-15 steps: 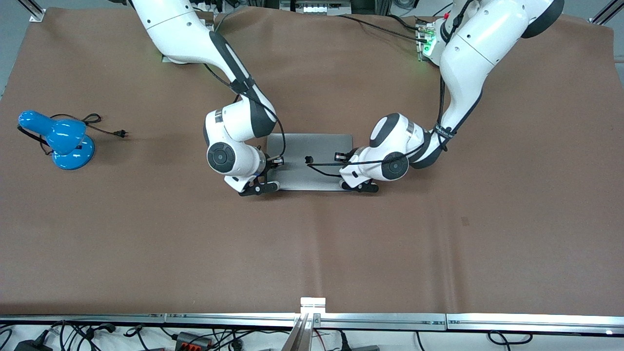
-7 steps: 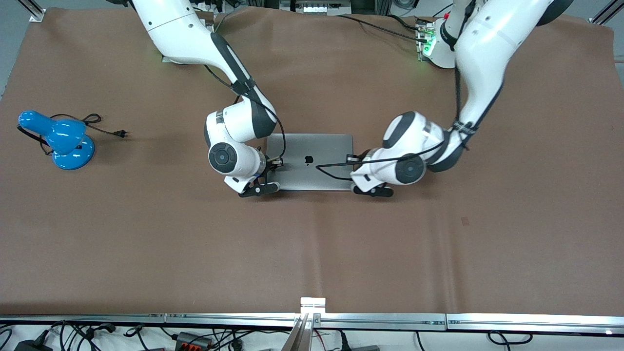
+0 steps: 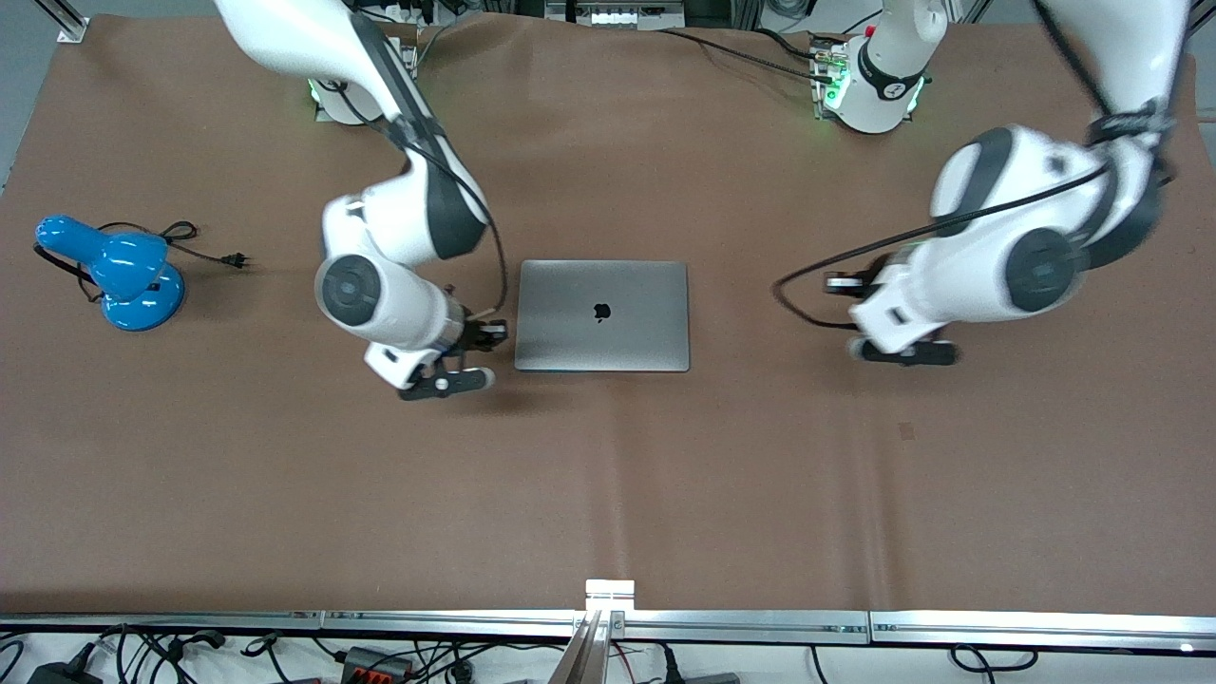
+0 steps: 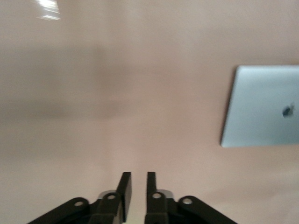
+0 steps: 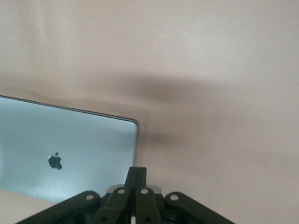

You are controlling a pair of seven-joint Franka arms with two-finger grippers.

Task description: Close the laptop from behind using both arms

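The right gripper [image 5: 136, 175] has its jaws pressed flat together with nothing between them. The left gripper [image 4: 138, 179] has its jaws a narrow slit apart, also empty. Take the laptop [image 3: 603, 315] as the middle of a dial, with twelve o'clock toward the robots' bases. The right gripper [image 3: 446, 382] then hangs over bare table [image 3: 608, 494] at about eight o'clock, just beside the laptop's corner. The left gripper [image 3: 907, 353] hangs over bare table at about three o'clock, well apart from the laptop.

The laptop lies in the middle of the table with its lid flat down and the dark logo facing up. No gap at the edges shows from above or in either wrist view, so I judge the closing itself done. What remains is getting both arms clear.

To do that well, the right arm should rise before it swings toward twelve o'clock, because its gripper is close enough to the lid's corner to catch it. The left arm's black cable [image 3: 855, 261] loops out toward the laptop and should be kept from dragging across the lid. Neither gripper needs to change its jaws.

A blue desk lamp [image 3: 114, 271] sits out at nine o'clock, well apart from both arms and no part of this
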